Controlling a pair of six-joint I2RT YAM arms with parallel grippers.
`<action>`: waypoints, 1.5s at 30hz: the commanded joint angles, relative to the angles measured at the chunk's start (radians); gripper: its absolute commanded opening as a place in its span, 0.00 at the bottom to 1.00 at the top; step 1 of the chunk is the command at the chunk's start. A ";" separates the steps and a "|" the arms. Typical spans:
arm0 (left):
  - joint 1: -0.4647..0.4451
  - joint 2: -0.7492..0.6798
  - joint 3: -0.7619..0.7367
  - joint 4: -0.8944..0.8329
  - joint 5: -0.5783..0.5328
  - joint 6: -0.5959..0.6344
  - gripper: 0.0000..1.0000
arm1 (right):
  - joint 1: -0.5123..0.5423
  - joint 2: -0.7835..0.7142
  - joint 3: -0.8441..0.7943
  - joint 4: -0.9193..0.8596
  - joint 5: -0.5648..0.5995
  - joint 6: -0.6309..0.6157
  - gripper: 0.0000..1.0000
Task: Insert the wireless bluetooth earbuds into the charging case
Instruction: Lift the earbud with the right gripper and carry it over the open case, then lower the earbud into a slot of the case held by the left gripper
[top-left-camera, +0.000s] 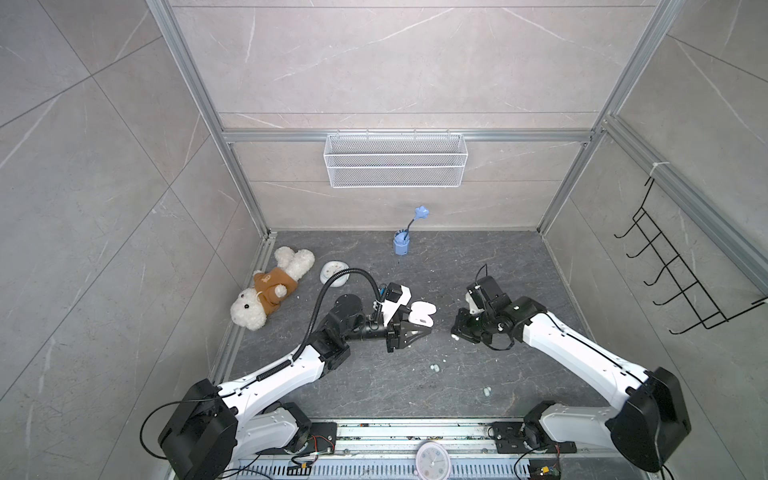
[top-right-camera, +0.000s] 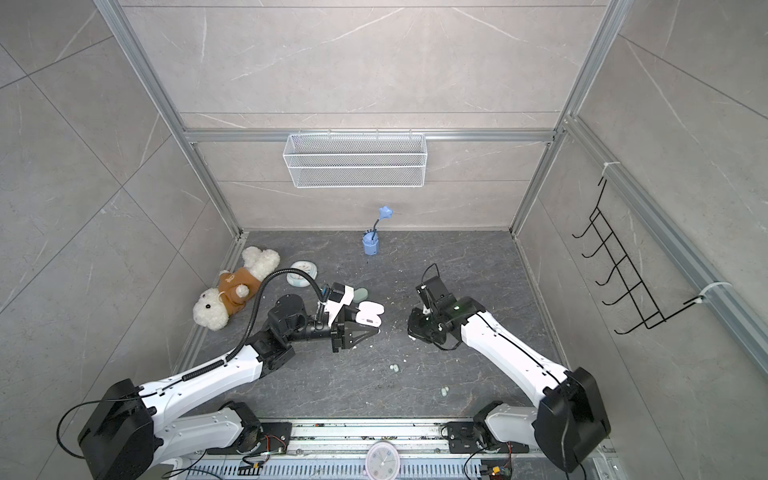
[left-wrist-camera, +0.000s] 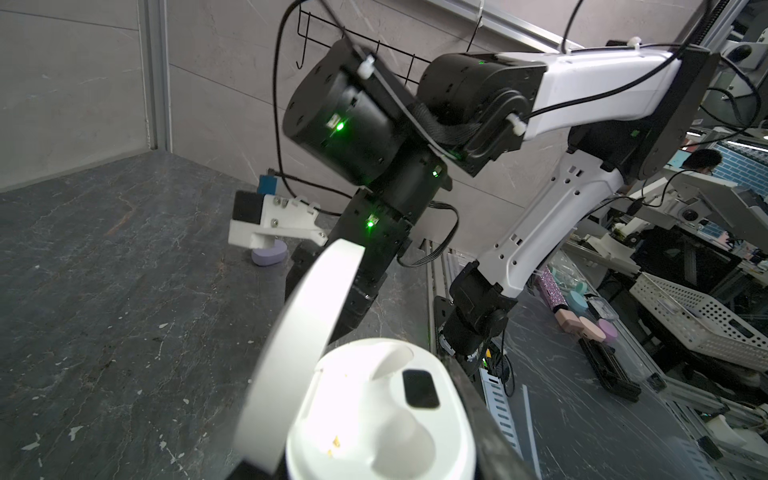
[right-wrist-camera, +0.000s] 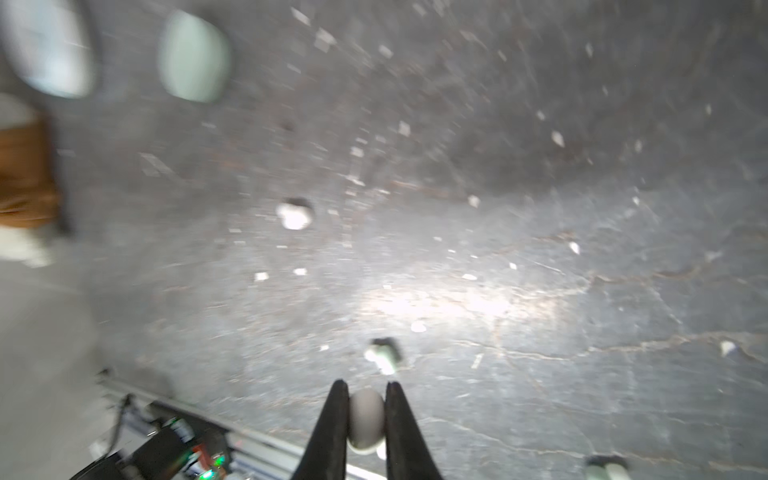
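Our right gripper (right-wrist-camera: 365, 384) pinches a white earbud (right-wrist-camera: 365, 417) between narrow jaws, only by the tips. Just beyond them lies another loose earbud (right-wrist-camera: 384, 355). Farther off, our left gripper (top-left-camera: 422, 328) clamps the open white charging case (left-wrist-camera: 374, 415), both wells (left-wrist-camera: 399, 440) empty. We fear the glossy bud could squirt out during the carry, or meet its well askew and jam.

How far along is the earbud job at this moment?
Done: the left gripper holds the white charging case open, but both sockets look empty. In hand: the right gripper is shut on a white earbud. Left: seating it; a mint earbud and another lie loose on the table.
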 joint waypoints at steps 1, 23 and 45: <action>0.011 0.024 0.073 0.104 0.040 -0.021 0.17 | -0.004 -0.078 0.075 -0.041 -0.039 -0.037 0.18; 0.047 0.241 0.213 0.325 0.187 -0.114 0.17 | -0.004 -0.195 0.367 -0.017 -0.321 -0.118 0.18; 0.030 0.212 0.211 0.309 0.254 -0.117 0.17 | 0.012 -0.121 0.382 0.070 -0.396 -0.103 0.18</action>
